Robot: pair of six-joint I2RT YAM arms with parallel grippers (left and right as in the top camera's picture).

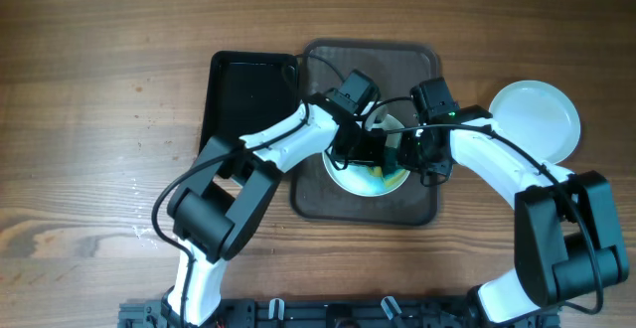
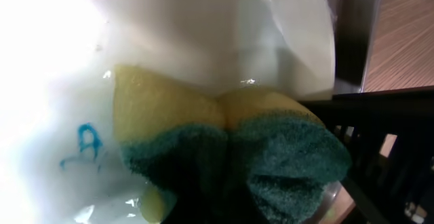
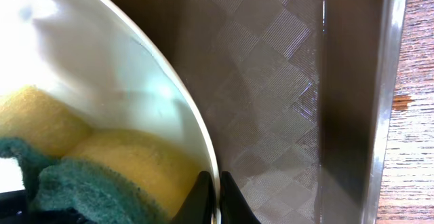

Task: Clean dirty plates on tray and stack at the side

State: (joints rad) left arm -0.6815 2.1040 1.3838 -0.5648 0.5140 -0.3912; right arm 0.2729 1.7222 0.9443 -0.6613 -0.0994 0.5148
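You're mid-wipe on the plate (image 1: pixel 348 182), which sits on the tray (image 1: pixel 316 194) toward its robot-side edge. Your left gripper (image 1: pixel 366 151) is clenched on the sponge (image 2: pixel 224 149), and the right gripper (image 3: pixel 217 197) pinches the plate's rim. A blue smear (image 2: pixel 85 146) shows beside the sponge, so sweep across it next.

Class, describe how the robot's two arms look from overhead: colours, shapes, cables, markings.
Both the left arm and right arm have smooth white curved links joined by boxy black joint housings. Thin black cables loop alongside each. Black wrist heads; the right one shows a small green light.
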